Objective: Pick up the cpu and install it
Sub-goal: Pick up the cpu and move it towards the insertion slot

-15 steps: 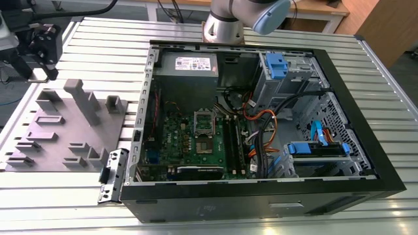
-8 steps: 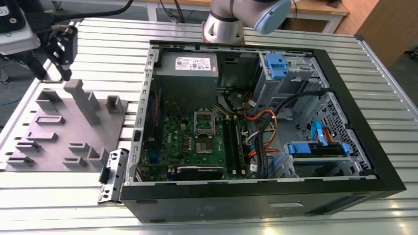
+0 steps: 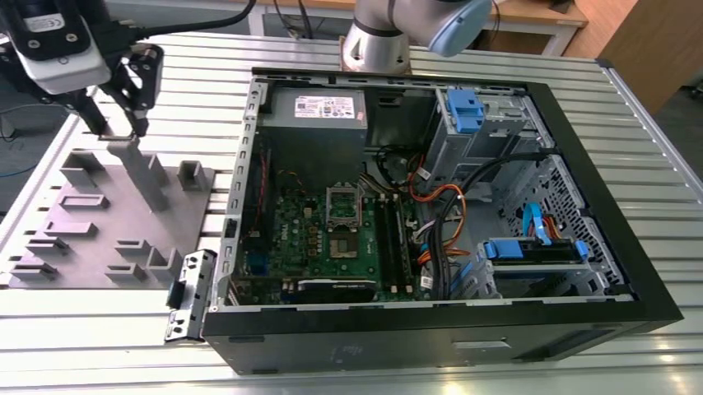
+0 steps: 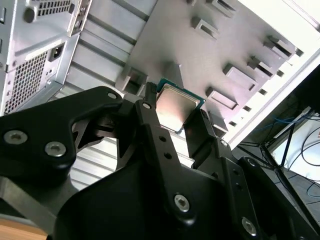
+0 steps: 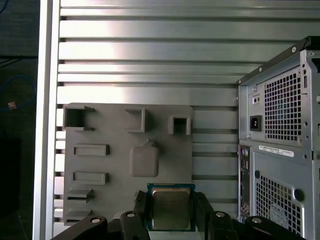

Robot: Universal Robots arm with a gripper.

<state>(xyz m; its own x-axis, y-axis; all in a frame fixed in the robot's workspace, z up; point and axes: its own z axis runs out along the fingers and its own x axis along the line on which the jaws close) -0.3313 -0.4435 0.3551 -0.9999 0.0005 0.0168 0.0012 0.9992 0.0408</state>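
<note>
A: While the worktop [image 3: 99, 329] carries the computer case [image 3: 439, 339], where's the arm [image 3: 379, 37]?
B: Wrist [image 3: 53, 45] over the grey tray [image 3: 110, 239], exterior view's left, pointing down.
A: Jaws?
B: Clamped on 2 opposite edges of the cpu [image 5: 170, 208] [image 4: 176, 106], over the tray.

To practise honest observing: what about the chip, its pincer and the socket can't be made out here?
Chip underside: turned away from the camera in both wrist views.
Chip's two gripped edges: covered by the pincer in both wrist views.
Socket contacts: too small in the exterior view.
</note>
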